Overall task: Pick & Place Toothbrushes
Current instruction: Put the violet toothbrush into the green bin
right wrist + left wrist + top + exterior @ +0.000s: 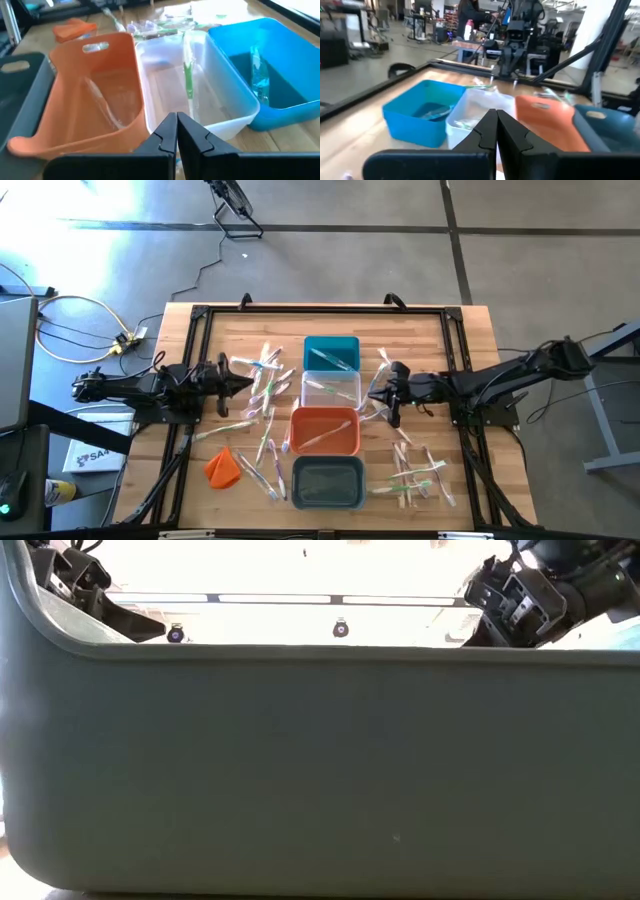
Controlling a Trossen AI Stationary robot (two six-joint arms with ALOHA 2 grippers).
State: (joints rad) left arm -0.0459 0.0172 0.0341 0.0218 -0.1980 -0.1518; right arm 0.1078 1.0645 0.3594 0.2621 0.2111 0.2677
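Observation:
Four bins stand in a row down the table's middle: teal (331, 353), clear (331, 388), orange (325, 430) and grey (327, 482). Several toothbrushes lie loose on the table left of the bins (262, 385) and at the near right (416, 472). A green toothbrush (188, 80) lies in the clear bin, a pale one (256, 70) in the teal bin and a clear one (101, 104) in the orange bin. My left gripper (250, 383) hovers shut left of the clear bin. My right gripper (372, 393) hovers shut just right of it, tipped slightly down, with nothing between its fingers (176, 125).
An orange cloth lump (222, 467) lies at the near left. A black frame (200, 315) runs around the table's edge. In the low view the grey bin's wall (320, 770) fills almost the whole picture. A person (470, 17) stands in the room beyond the table.

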